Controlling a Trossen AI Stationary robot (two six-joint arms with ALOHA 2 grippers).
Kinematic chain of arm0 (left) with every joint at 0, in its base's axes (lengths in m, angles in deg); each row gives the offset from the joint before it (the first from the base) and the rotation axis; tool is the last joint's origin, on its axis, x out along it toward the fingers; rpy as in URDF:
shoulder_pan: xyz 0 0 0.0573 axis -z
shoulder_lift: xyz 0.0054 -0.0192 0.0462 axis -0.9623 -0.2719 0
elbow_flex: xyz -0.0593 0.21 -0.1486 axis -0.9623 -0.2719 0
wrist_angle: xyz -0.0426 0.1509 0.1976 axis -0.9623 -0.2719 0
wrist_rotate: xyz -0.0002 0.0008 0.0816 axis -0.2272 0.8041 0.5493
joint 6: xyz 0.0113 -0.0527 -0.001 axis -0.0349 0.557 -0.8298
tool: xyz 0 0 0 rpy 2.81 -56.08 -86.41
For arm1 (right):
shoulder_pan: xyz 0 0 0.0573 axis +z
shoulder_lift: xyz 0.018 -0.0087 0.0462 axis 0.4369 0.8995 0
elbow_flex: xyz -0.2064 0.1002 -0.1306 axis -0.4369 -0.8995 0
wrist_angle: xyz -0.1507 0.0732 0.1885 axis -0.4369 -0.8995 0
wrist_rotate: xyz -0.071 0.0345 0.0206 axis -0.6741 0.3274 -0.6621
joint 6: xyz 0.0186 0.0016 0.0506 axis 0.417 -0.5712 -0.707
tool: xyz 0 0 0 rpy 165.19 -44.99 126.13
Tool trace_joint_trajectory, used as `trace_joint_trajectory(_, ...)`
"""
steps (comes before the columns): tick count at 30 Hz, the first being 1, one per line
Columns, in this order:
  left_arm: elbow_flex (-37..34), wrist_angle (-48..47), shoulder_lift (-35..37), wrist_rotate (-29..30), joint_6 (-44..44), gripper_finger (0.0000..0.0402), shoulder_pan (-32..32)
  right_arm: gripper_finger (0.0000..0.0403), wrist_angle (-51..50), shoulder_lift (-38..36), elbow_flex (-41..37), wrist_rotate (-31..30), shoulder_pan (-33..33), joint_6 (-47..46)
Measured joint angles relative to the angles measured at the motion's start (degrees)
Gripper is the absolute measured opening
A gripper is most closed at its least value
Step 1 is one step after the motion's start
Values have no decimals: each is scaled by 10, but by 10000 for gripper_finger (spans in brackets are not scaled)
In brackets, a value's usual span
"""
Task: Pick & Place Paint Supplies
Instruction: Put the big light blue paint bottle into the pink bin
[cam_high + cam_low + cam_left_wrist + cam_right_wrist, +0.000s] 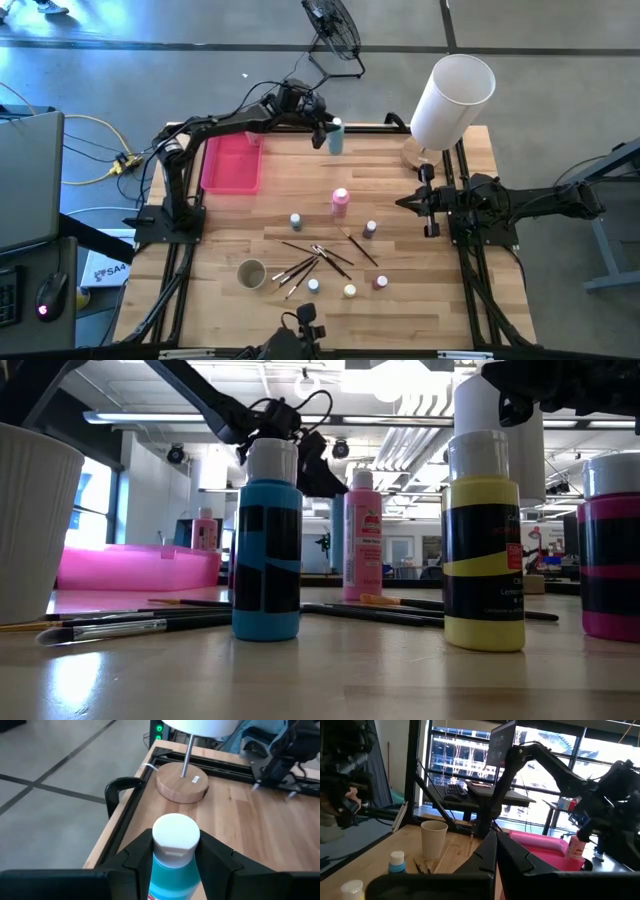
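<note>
Surface: wooden table (400, 300), far edge near lamp base (182, 782).
Item: teal bottle (172, 865), rigid plastic, light, smooth-sided.
Location: in the air, between pink tray (232, 163) and lamp.
Left gripper (175, 857): clamped below the white cap.
Right gripper (408, 202): closed, empty, parked.
Hold: body preferred, judged slip-prone.

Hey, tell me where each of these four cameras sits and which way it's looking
High: overhead, looking straight down; both arms show.
Low: at tabletop height, looking level past small blue paint pot; an arm overhead.
Left wrist: behind left claw, shut on teal squeeze bottle with white cap.
Right wrist: behind shut right claw, facing pink rectangular tray.
Shared: high and right wrist show the tray.
</note>
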Motion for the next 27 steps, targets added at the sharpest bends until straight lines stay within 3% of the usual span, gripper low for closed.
trace_joint_trajectory(10, 0, -64, 63, -5, -5, 125, -31, 3, -2, 0, 0, 0, 0, 0)
trace_joint_trajectory(20, 1, -184, 164, -61, -16, 125, -79, 3, -2, 0, 0, 0, 0, -2)
trace_joint_trajectory(27, 1, -306, 247, -23, -43, 125, -101, 3, -2, 0, 0, 0, 0, -2)
